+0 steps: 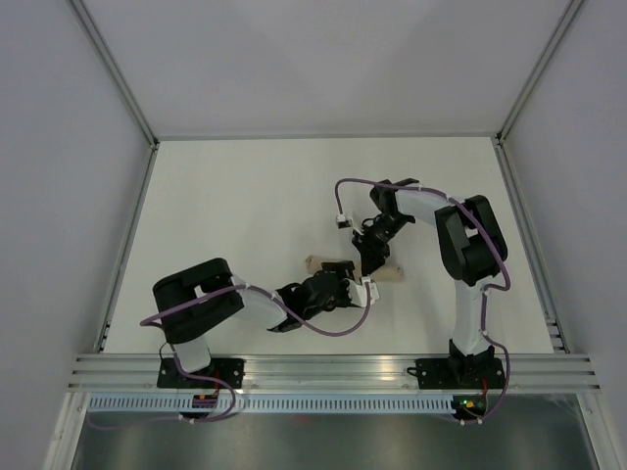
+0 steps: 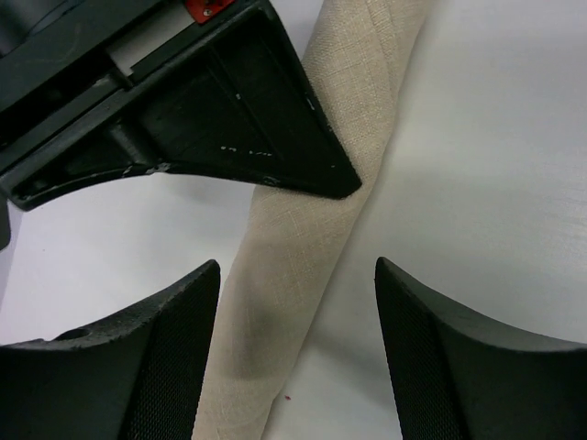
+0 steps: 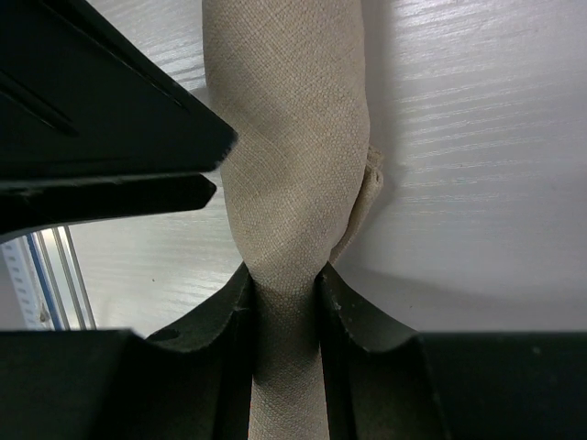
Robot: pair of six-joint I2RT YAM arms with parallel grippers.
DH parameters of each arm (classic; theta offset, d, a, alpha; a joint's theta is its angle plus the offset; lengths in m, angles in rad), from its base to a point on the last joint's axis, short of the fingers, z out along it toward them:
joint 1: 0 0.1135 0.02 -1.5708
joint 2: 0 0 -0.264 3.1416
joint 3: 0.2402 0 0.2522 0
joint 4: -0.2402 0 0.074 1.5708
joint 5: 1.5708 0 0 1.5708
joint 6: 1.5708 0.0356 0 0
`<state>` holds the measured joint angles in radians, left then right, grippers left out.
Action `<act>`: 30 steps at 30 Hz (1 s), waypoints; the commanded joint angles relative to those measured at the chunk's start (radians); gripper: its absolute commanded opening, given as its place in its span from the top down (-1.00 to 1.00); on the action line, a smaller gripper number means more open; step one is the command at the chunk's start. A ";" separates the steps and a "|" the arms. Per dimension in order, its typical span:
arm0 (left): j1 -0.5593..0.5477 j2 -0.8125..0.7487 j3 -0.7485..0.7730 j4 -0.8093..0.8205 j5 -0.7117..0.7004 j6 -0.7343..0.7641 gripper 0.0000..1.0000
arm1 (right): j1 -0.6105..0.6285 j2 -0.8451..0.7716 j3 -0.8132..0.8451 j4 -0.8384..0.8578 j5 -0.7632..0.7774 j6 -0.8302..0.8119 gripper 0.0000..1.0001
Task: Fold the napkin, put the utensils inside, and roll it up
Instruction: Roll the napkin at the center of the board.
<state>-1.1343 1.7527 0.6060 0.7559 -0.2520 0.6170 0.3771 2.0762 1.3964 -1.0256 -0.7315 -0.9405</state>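
The napkin (image 1: 318, 262) lies as a tight beige roll on the white table, between the two arms. My right gripper (image 3: 286, 280) is shut on the napkin (image 3: 289, 137), with both fingers pinching the roll into a narrow waist. My left gripper (image 2: 296, 266) is open and straddles the napkin (image 2: 303, 247); its right finger stands clear of the cloth and its left finger is close beside it. In the top view the left gripper (image 1: 338, 284) and the right gripper (image 1: 372, 257) meet over the roll. The utensils are hidden.
The right gripper's black finger (image 2: 248, 119) crosses the roll just ahead of my left jaws. The left gripper's body (image 3: 101, 137) fills the upper left of the right wrist view. An aluminium rail (image 1: 333, 370) runs along the near table edge, and grey walls enclose the table.
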 commanded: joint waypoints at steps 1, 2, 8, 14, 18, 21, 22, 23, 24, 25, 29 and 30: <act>0.005 0.044 0.058 0.007 0.037 0.096 -0.46 | -0.001 0.104 -0.030 0.033 0.138 -0.072 0.89; 0.008 0.062 0.066 -0.003 0.048 0.099 -0.45 | -0.003 0.105 -0.025 0.026 0.138 -0.073 0.90; 0.051 0.085 0.103 -0.067 0.092 0.084 -0.35 | -0.015 0.119 -0.008 -0.011 0.129 -0.092 0.90; 0.084 0.094 0.158 -0.219 0.167 0.089 -0.16 | -0.021 0.139 0.019 -0.060 0.106 -0.119 0.90; 0.094 0.108 0.216 -0.352 0.232 0.086 0.26 | -0.023 0.151 0.038 -0.079 0.098 -0.129 0.86; 0.099 0.122 0.250 -0.441 0.279 0.072 0.52 | -0.023 0.153 0.047 -0.077 0.095 -0.123 0.70; 0.100 0.123 0.258 -0.457 0.284 0.067 0.57 | -0.024 0.151 0.049 -0.077 0.093 -0.119 0.61; 0.100 0.132 0.267 -0.477 0.296 0.058 0.63 | -0.024 0.148 0.055 -0.073 0.093 -0.107 0.40; 0.103 0.133 0.279 -0.507 0.299 0.052 0.70 | -0.027 0.137 0.056 -0.064 0.093 -0.097 0.29; 0.105 0.134 0.281 -0.518 0.306 0.047 0.73 | -0.030 0.130 0.056 -0.042 0.093 -0.084 0.18; 0.114 0.137 0.291 -0.549 0.326 0.007 0.82 | -0.043 0.067 0.056 0.031 0.101 0.029 -0.18; 0.120 0.136 0.297 -0.559 0.329 -0.003 0.83 | -0.049 0.036 0.059 0.042 0.103 0.045 -0.20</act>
<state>-1.0237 1.8473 0.8898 0.3138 -0.0116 0.6861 0.3412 2.1330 1.4731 -1.1381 -0.7704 -0.9279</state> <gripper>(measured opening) 0.269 0.582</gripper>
